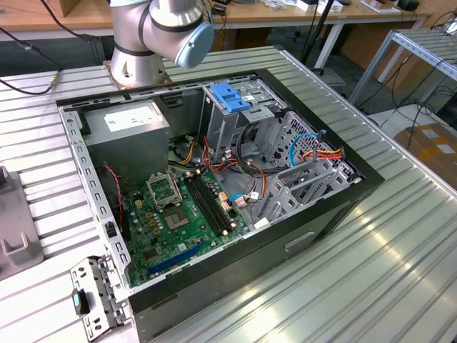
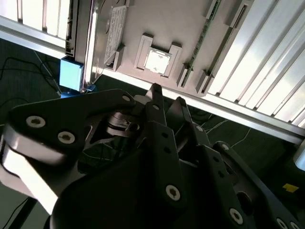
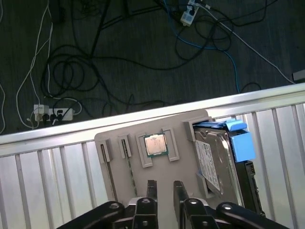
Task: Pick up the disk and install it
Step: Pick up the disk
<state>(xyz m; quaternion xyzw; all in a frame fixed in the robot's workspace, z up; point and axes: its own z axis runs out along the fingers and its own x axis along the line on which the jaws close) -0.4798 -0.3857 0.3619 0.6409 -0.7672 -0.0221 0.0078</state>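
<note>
The flat rectangular grey-metal disk in its light-blue plastic carrier (image 3: 223, 155) (image 2: 114, 26) lies in a pale grey moulded plastic tray (image 3: 186, 167) (image 2: 190, 33). It occupies the end bay of that tray, and one blue corner of the carrier juts past the tray's rim. The tray sits on the ribbed aluminium tabletop (image 3: 47, 176) (image 2: 267, 71), right along one of the tabletop's edges. Past that edge is a dark floor strewn with loose cables (image 3: 119, 57).

In the tray's middle bay, just beside the disk, rests a small square silver processor chip (image 3: 154, 144) (image 2: 156, 61). On the chip's far side from the disk, a thin green memory stick (image 3: 129, 167) lies in a narrow slot.

The black two-fingered end effector (image 3: 165, 183) (image 2: 167, 95) hovers above the tray, clear of everything in it. Its fingers stand parallel with a narrow gap between them and hold nothing. It is lined up nearer the chip's bay than the disk.

In the exterior view, an open black desktop computer case (image 1: 235, 264) lies on its side in the middle of the tabletop. Its green motherboard (image 1: 178, 221) is exposed, and the arm's grey base (image 1: 136, 43) rises at the tabletop's far edge.
</note>
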